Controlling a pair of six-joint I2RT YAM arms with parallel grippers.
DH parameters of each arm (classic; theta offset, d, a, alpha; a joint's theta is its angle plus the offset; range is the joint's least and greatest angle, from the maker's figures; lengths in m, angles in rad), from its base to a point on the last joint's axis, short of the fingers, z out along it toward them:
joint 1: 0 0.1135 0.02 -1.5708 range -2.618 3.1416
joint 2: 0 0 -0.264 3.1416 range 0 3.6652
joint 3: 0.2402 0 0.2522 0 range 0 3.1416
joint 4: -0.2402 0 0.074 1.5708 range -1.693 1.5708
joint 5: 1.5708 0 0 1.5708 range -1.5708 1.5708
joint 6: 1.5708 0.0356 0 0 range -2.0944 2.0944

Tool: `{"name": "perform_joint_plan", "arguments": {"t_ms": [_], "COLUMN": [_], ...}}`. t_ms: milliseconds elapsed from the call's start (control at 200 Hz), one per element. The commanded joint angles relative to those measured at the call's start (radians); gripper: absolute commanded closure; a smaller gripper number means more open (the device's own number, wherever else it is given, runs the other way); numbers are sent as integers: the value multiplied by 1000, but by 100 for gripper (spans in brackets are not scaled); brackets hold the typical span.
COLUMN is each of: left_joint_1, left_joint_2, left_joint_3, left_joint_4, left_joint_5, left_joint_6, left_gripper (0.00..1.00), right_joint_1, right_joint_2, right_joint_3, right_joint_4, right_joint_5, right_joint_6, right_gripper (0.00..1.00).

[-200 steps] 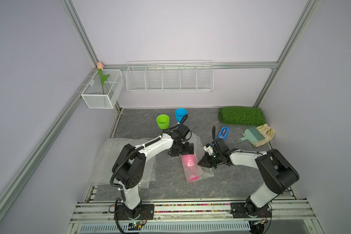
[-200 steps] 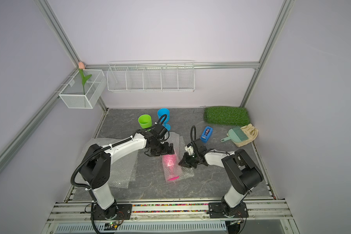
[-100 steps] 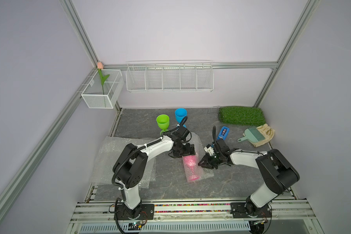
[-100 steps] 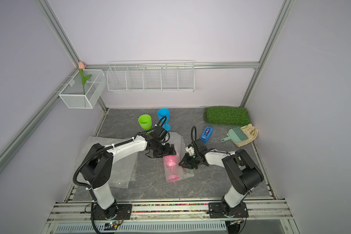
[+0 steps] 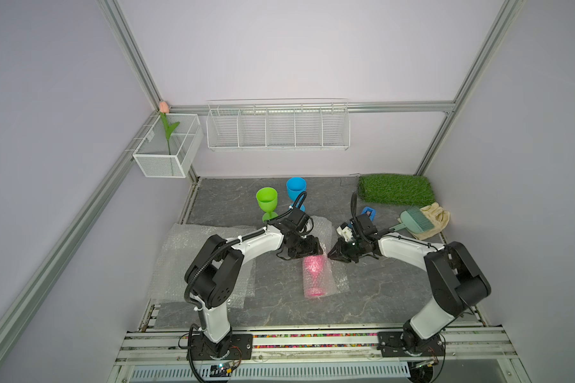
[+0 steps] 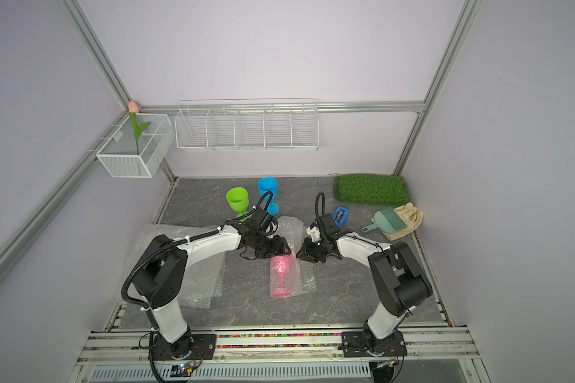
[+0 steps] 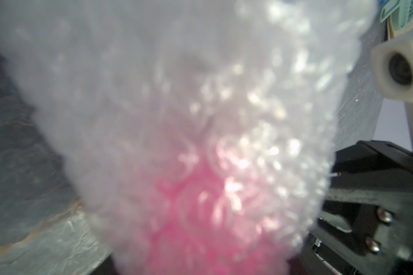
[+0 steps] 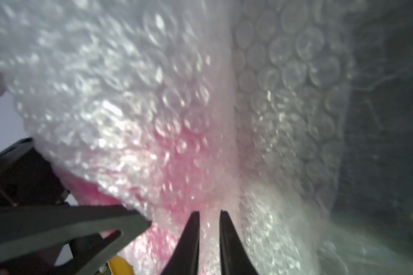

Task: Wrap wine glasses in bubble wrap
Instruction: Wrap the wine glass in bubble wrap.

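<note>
In both top views the magenta pink plastic goblet point(image 5: 314, 277) lies on its side, rolled in a clear bubble-wrap sheet point(image 5: 341, 282) whose loose margin lies flat on its right and whose flap juts past its bowl end; this glass looks nearly wrapped. The lime green plastic goblet point(image 5: 267, 199) and sky blue plastic goblet point(image 5: 296, 189) stand bare well behind it. Spare bubble-wrap sheets point(image 5: 186, 258) lie well to its left, so two wraps are left. The left gripper point(image 5: 307, 249) sits over its bowl end and the right gripper point(image 5: 333, 254) is just beside that end. Bare grey tabletop point(image 5: 279, 305) in front of it gives rolling room. In the left wrist view film over pink fills the frame, and that gripper's finger spread cannot be told. In the right wrist view the right fingertips point(image 8: 191, 238) stand narrow at the film's fold; whether they pinch it is unclear.
</note>
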Motion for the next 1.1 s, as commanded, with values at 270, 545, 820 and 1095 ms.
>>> {"name": "perform_joint_plan", "arguments": {"t_ms": [270,545,820,1095], "left_joint_1": [-3,-3,-3,-6], "left_joint_2": [-28,-2,51,93], "left_joint_3": [-24,48,139,176], "left_joint_4": [-70,-232,-392,-439], "left_joint_5": [37,-113,-254,-278], "left_joint_6": [85,83,60,42], "left_gripper": [36,37,37,38], "right_joint_1": [-3,-27,-89,-78], "right_joint_2": [229,305,137,-31], "right_joint_3": [214,350,259,-34], "right_joint_4": [42,-42,-189,-92], "right_joint_5": [-59,11,81,-47], "right_joint_6": [8,-46,-150,-89], "right_gripper": [83,83,72,45]}}
